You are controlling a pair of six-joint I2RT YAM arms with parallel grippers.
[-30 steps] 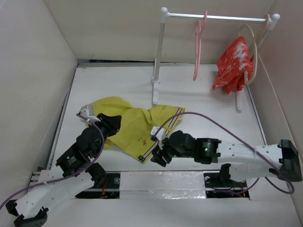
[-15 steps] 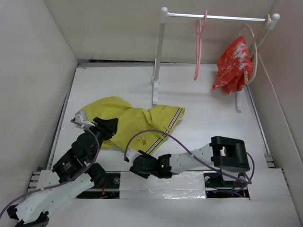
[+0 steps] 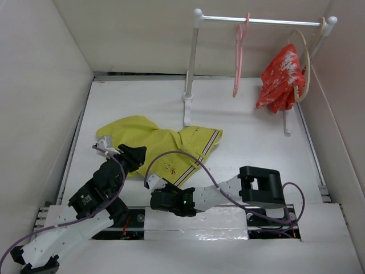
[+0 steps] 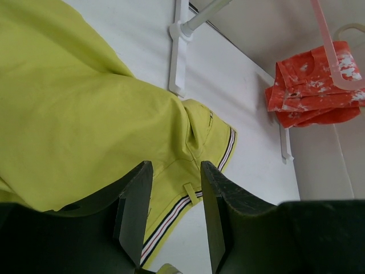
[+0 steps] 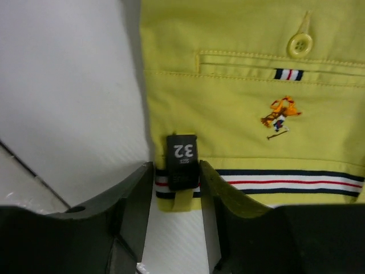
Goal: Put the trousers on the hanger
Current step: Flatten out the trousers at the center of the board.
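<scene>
Nearest the bases, the right claw sits low over the near corner of the trousers. Its jaws are closing on either side of the dark size tag at the end of the striped waistband. Just to the left, the left claw hangs over the yellow cloth at the trousers' near left edge. It is released, with bare cloth showing in the gap between its fingers.

The trousers lie crumpled and flat on the white table, around its middle, with the waistband toward the right and the legs bunched to the left. Neither arm is lifting any part of them.

Farther back stands a white rack. The pink hanger hangs bare from its rail, well apart from the trousers. At the right end, a red garment hangs on a beige hanger.

The task looks barely begun: nothing is on the pink hanger, and a grip is only now being taken. What is left is probably to finish pinching the waistband, raise the trousers, carry them to the back and drape them over the hanger's bar
</scene>
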